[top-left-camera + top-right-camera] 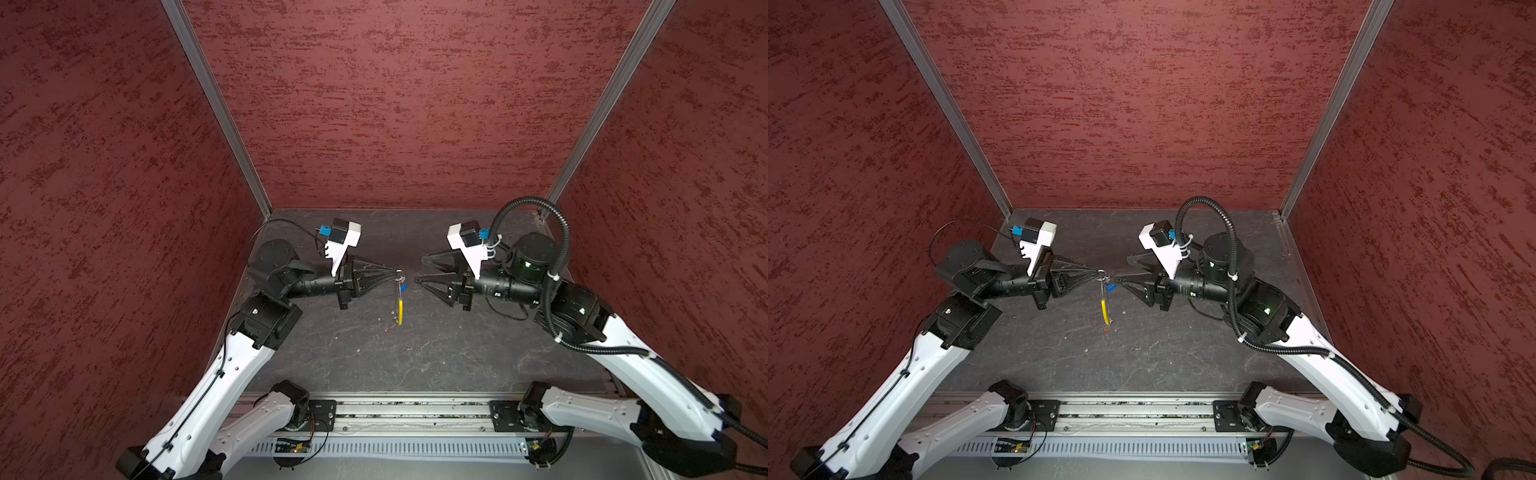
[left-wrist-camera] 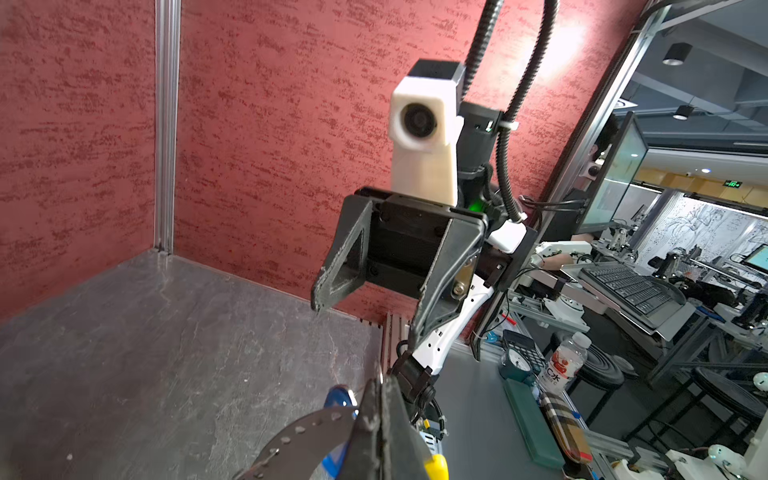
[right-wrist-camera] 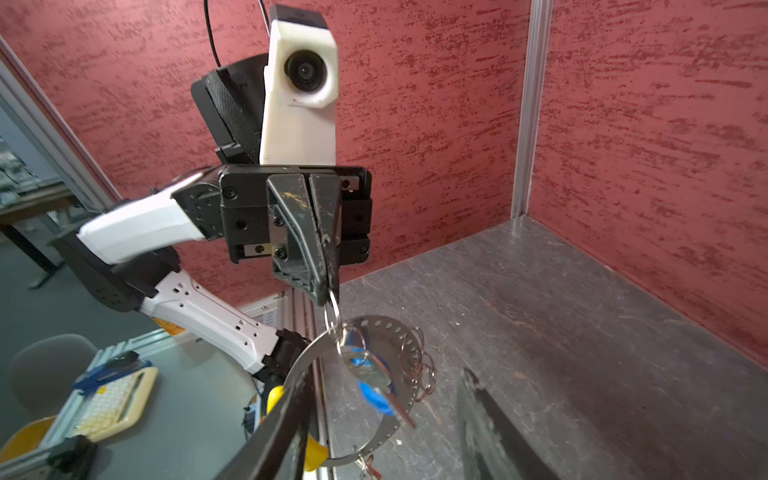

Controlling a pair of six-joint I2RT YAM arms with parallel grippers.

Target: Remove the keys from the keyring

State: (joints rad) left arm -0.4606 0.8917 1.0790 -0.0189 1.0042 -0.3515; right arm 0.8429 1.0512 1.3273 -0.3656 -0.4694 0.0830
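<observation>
Centrally, left pincer (image 1: 395, 272) pinches hanging keyring (image 1: 400, 311); right pincer (image 1: 419, 270) agape.

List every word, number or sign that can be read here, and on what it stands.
"C水": label of the plastic bottle, left wrist view; its smaller print is blurred.
Green ceiling sign: too small to read.
Cream calculator, its keys: blurred.
On the keyring: no text.
</observation>
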